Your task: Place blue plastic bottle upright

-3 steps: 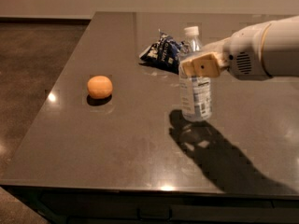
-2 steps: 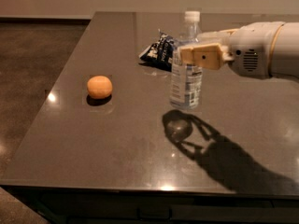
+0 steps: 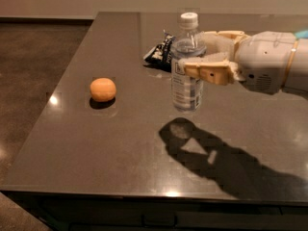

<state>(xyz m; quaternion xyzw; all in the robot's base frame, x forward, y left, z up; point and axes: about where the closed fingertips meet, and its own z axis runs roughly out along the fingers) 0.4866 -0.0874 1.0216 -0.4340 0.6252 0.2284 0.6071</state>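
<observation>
The beige two-finger gripper (image 3: 192, 52), entering from the right, has its fingers closed around the upright, white-capped, clear pale-blue plastic bottle (image 3: 186, 91) over the dark grey tabletop (image 3: 110, 148).

Overhead light strikes your glossy dark-grey bench (image 3: 120, 148), glinting at its left and front edges; your tool (image 3: 191, 57), gripping the clear bluish plastic bottle (image 3: 186, 93) right of centre, throws a hard black shadow (image 3: 211, 160) forward.

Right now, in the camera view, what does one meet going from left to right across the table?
Orange → dark snack bag → blue plastic bottle, upright, with the gripper closed around it, reaching in from the right → white robot arm.
</observation>
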